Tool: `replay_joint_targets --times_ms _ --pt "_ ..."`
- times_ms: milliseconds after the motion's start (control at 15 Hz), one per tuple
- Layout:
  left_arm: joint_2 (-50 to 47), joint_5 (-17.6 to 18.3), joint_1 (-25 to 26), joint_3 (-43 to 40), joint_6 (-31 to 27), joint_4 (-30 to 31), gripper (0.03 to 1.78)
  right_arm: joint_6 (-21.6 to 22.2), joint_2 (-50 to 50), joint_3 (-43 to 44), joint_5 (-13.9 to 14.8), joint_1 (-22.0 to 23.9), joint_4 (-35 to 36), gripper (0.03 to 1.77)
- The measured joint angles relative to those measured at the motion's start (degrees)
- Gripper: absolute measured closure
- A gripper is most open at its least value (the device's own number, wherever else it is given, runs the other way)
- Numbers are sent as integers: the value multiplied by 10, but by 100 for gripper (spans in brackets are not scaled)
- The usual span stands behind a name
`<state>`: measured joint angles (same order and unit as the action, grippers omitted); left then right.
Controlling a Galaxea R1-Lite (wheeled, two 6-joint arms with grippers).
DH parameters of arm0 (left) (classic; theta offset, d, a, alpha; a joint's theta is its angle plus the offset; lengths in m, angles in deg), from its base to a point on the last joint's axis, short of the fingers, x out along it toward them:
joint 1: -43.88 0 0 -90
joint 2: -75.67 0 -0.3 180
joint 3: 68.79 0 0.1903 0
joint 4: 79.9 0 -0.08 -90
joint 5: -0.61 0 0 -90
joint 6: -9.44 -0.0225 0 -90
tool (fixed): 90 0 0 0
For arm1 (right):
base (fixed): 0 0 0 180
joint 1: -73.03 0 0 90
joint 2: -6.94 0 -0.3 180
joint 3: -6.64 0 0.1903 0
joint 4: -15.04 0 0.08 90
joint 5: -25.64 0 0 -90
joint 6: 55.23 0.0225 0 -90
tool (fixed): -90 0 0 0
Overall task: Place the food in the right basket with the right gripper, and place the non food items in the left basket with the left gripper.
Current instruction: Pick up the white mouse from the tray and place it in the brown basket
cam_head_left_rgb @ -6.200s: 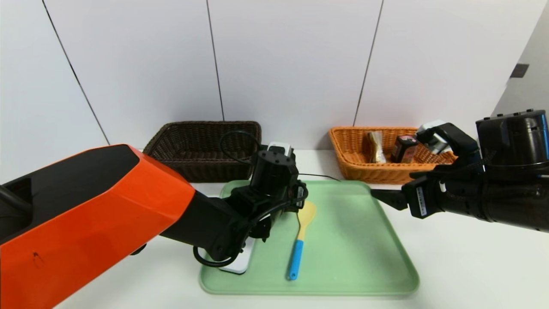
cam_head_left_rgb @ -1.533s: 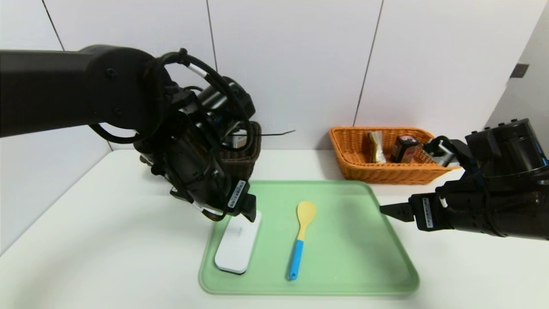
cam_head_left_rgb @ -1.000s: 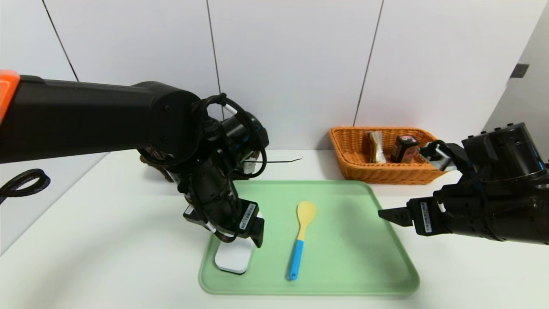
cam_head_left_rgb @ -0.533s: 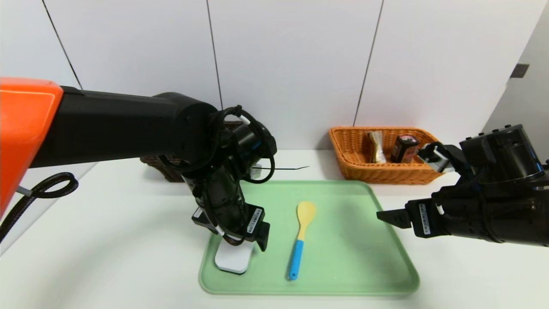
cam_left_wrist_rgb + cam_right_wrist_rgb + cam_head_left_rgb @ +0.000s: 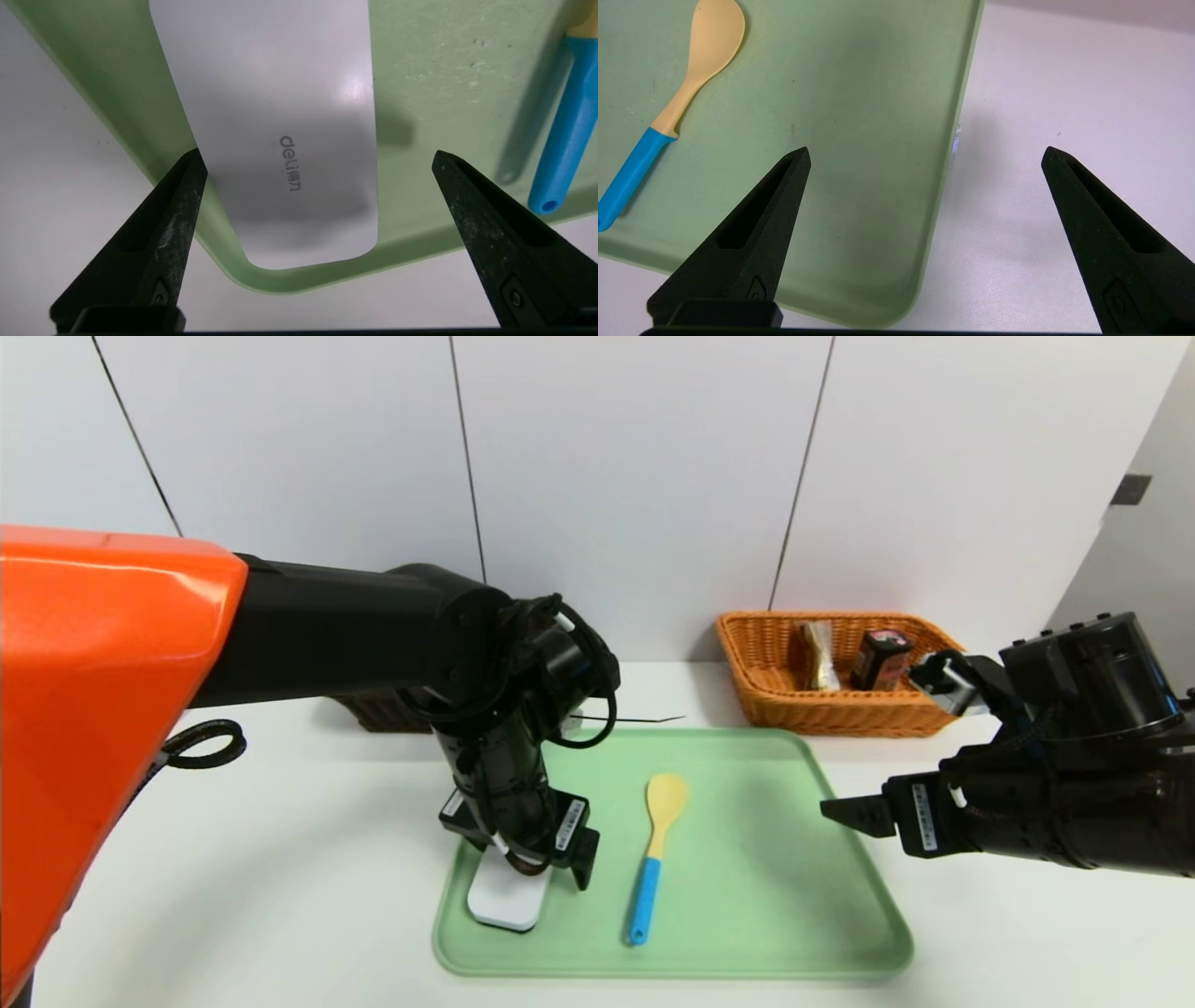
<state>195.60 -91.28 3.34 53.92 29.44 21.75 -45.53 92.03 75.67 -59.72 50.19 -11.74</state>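
Observation:
The white case [image 5: 509, 903] lies flat at the left edge of the green tray [image 5: 794, 896]. My left gripper [image 5: 537, 868] hangs just over it, open. In the left wrist view the case [image 5: 280, 116] lies between the spread fingertips [image 5: 196, 161] of the left gripper [image 5: 317, 156], nearer one tip than the other. The yellow spoon with a blue handle [image 5: 653, 845] lies mid-tray. My right gripper [image 5: 840, 810] is open and empty over the tray's right edge. The orange right basket [image 5: 822, 714] holds the snack packet [image 5: 819, 653] and the dark box [image 5: 878, 658]. The left basket [image 5: 373, 714] is mostly hidden behind my left arm.
The white table [image 5: 280, 896] ends at a panelled wall just behind both baskets. A thin black tie sticks out from my left arm's wrist. In the right wrist view the tray's rim [image 5: 943, 186] runs between the fingers, with the spoon [image 5: 691, 60] farther in.
My left arm has moved to just above the white case, its gripper opening wider. The right arm has barely shifted.

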Motion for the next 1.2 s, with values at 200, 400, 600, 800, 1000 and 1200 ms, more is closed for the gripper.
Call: replay_joint_targets --times_ms 200,400,600,800,1000,1200 --pt "8 -1 0 0 0 1 29 0 0 -1 0 0 0 9" --pt "12 -1 1 0 1 5 74 0 -1 -2 1 0 0 9" --pt "11 0 2 0 1 3 81 0 -1 -2 0 -1 0 9" --pt "-1 1 2 -1 -1 0 81 0 -1 -2 1 -1 0 9" --pt "-41 1 1 1 -8 2 82 0 -1 -2 1 -1 0 9" --pt "-93 3 1 32 -14 2 82 2 -1 -2 2 -1 0 9"
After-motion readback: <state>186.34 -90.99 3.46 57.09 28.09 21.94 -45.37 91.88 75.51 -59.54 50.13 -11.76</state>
